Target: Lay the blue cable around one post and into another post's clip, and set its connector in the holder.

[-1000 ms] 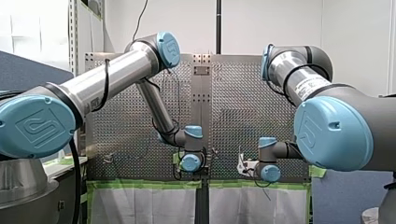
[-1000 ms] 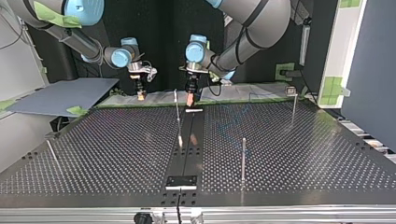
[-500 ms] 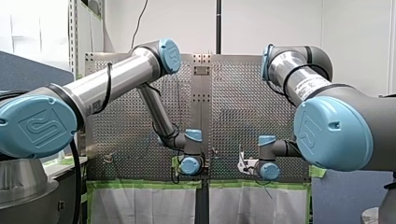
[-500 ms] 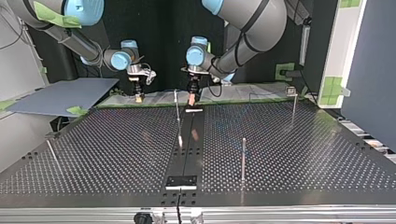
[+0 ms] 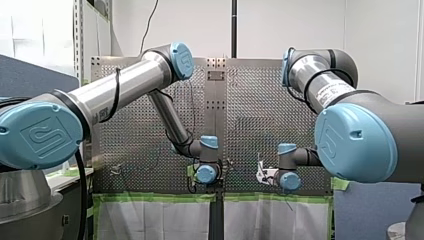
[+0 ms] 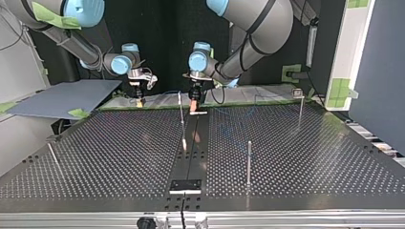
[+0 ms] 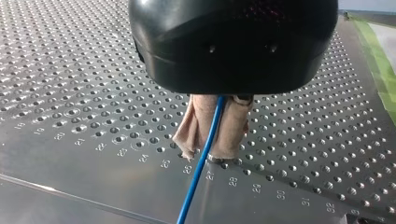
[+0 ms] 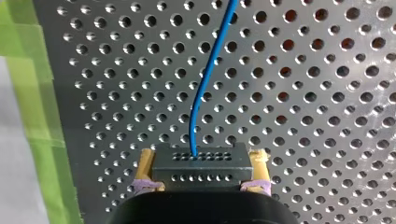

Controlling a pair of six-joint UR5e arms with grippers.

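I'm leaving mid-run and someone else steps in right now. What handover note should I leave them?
Left gripper: shut on the blue cable.
Right gripper: shut on the connector, cable running out ahead.
Both hang at the edge of the table nearest the arms; none of the posts looks wrapped.
Done: both grasps.
To do: loop one post, clip into another, seat the connector.

Thin blue cable (image 8: 205,79) plugged into black perforated connector (image 8: 201,164).
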